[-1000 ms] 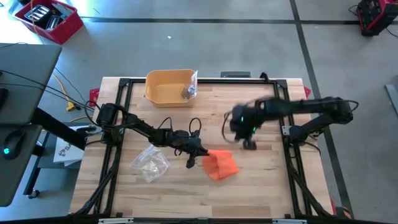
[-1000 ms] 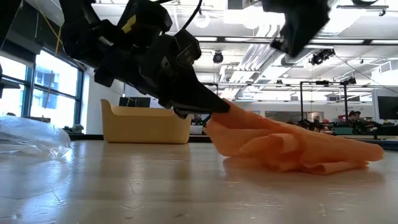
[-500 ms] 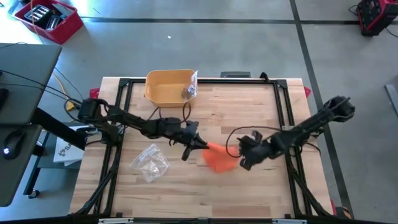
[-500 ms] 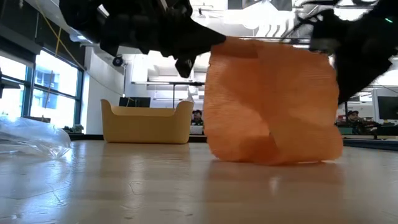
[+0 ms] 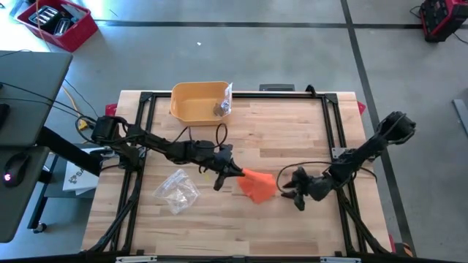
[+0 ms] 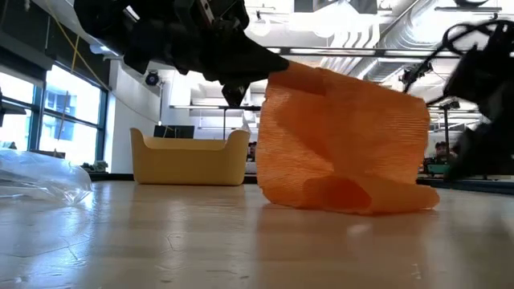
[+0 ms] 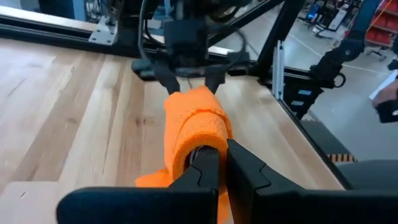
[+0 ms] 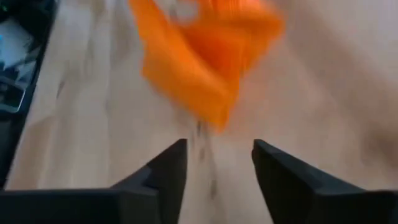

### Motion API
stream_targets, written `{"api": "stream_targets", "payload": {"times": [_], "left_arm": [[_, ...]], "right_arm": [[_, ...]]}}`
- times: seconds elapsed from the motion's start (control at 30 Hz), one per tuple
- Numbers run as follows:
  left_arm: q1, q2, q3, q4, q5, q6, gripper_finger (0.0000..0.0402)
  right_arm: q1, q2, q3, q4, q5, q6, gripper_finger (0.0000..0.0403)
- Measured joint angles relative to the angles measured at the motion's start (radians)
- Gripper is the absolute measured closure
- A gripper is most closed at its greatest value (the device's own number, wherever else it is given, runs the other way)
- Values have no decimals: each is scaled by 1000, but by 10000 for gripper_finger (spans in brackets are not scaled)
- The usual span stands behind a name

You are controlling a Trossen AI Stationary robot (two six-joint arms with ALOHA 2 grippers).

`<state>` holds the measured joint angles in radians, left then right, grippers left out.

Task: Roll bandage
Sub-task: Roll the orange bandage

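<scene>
The orange bandage (image 5: 256,185) is a crumpled strip at the table's middle. Its upper end is raised and its lower folds (image 6: 353,197) rest on the wood. My left gripper (image 5: 234,174) reaches in from the table's left and is shut on the raised end. In the left wrist view the bandage (image 7: 196,127) curls over the fingertips like a loose roll. My right gripper (image 5: 287,191) is open just to the right of the bandage, low over the table, with nothing between its fingers (image 8: 214,162). The left wrist view also shows it beyond the bandage (image 7: 189,78). My left gripper pinches the bandage's upper end (image 6: 281,71) between its two shut fingers (image 7: 211,168). It comes nearly level from the table's left, tipped slightly down. The bandage hangs below the fingers in a wide, slack sheet, with its lower folds on the table.
A yellow bin (image 5: 199,101) with a small packet (image 5: 223,107) on its rim stands at the table's far edge. A crumpled clear plastic bag (image 5: 177,191) lies near the left front. Black frame rails (image 5: 340,131) run along the table's sides.
My left gripper has risen with the bandage's end, so the bandage, flat on the table before, now hangs as an upright sheet with its lower folds still down. My right gripper has swung down from above the far right toward the near edge and is still moving beside the bandage.
</scene>
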<state>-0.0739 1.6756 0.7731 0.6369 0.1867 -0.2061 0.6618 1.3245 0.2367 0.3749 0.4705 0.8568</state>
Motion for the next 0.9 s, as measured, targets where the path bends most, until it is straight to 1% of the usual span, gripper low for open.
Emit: {"api": "stream_targets", "payload": {"times": [0.1,0.17,0.23,0.3,0.33,0.47,0.53,0.6,0.73,0.77,0.8,0.9], "left_arm": [[0,0,0,-4,-21,1,398],[0,0,0,-7,-38,1,398],[0,0,0,-13,-47,1,398],[0,0,0,-12,-48,1,398],[0,0,0,-12,-48,2,398],[0,0,0,-12,-49,16,398],[0,0,0,-12,-50,17,398],[0,0,0,-12,-51,17,398],[0,0,0,-25,-82,17,398],[1,0,0,-32,-97,17,398],[2,0,0,-39,-114,18,398],[3,0,0,-62,-147,37,398]], "right_arm": [[-10,4,22,18,99,-131,204],[-19,4,50,36,113,-234,202],[-23,4,78,57,95,-323,203],[-29,4,104,55,57,-375,205],[-32,4,115,52,43,-387,206],[-48,26,130,39,44,-385,216],[-59,51,144,53,44,-386,234],[-66,77,166,57,44,-369,267],[-73,112,234,53,44,-382,369],[-73,112,258,54,44,-406,385],[-73,112,285,54,44,-438,391],[-73,95,387,48,72,-557,389]]}}
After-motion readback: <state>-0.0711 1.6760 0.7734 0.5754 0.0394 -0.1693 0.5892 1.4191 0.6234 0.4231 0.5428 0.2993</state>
